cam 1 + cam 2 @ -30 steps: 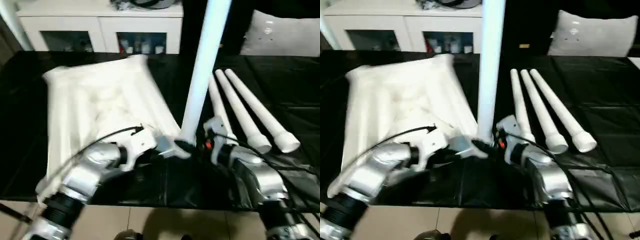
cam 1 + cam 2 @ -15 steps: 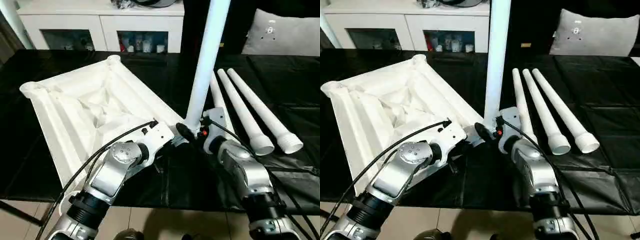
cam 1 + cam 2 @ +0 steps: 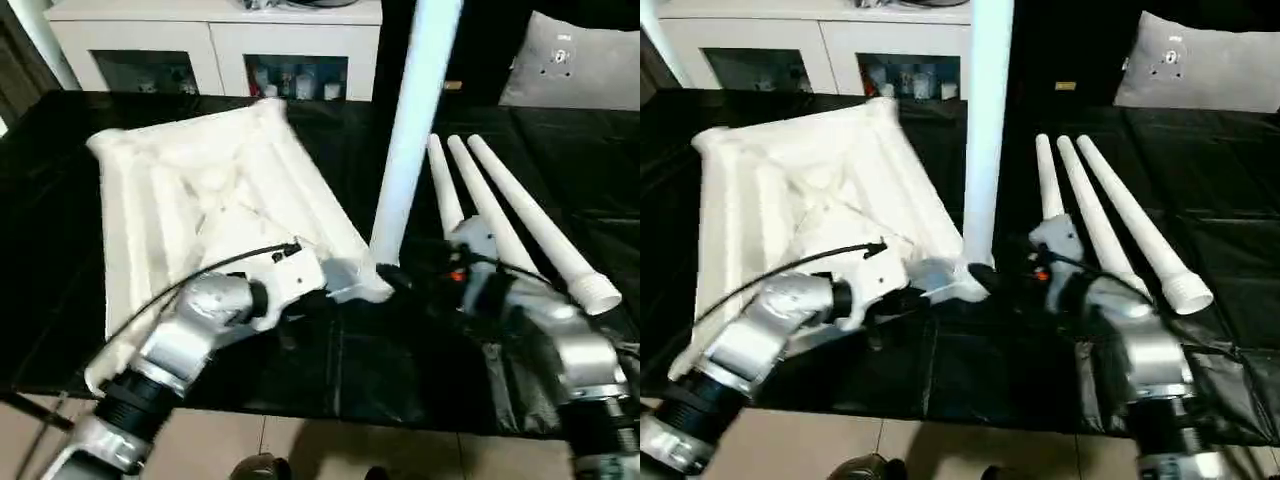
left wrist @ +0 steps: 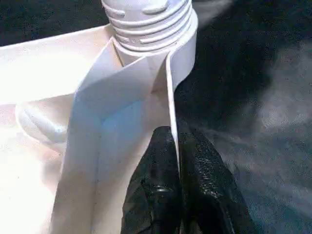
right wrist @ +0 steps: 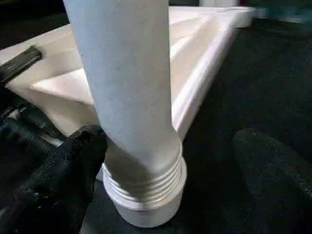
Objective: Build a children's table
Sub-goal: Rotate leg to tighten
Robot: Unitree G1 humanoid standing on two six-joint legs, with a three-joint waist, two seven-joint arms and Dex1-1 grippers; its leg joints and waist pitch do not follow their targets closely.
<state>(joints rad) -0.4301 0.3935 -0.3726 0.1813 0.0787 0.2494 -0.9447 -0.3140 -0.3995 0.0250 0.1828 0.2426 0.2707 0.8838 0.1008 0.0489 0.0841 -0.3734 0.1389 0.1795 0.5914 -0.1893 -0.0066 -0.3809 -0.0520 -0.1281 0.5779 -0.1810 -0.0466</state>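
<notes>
- While the white table top (image 3: 200,200) lies upside down on the black tabletop (image 3: 420,370), one leg (image 3: 410,130) stands upright in its near right corner socket (image 5: 146,195)
- Left claw (image 4: 176,195) is closed on the thin rim of the table top, just beside that socket
- Right claw (image 5: 170,170) is wide open around the leg's threaded base, holding nothing
- Three more legs (image 3: 500,215) lie side by side on the right

Home room: white cabinet (image 3: 215,45), grey pillow (image 3: 580,70)
</notes>
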